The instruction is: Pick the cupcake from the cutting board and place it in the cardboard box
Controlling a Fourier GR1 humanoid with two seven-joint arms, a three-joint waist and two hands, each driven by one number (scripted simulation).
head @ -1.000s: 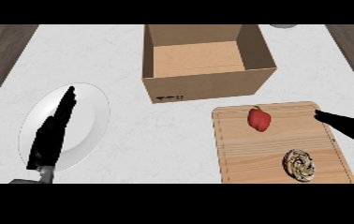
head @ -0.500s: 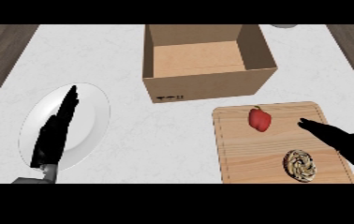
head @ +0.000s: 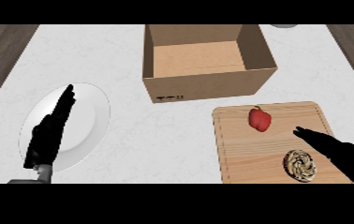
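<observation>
Both hands are open: right hand [head: 330, 146] over the cutting board [head: 239, 148] beside the cupcake [head: 301, 165]; left hand [head: 50, 131] rests over a plate [head: 93, 110].

Left hand [head: 50, 133] sat at the view's lower left, fingers straight and pointing up and slightly right, open, holding nothing; a bit of grey forearm showed below it. Right hand [head: 329, 146] came in from the lower right edge, fingers extended toward the upper left, flat and uncurled, also holding nothing. Right forearm was out of frame.
</observation>
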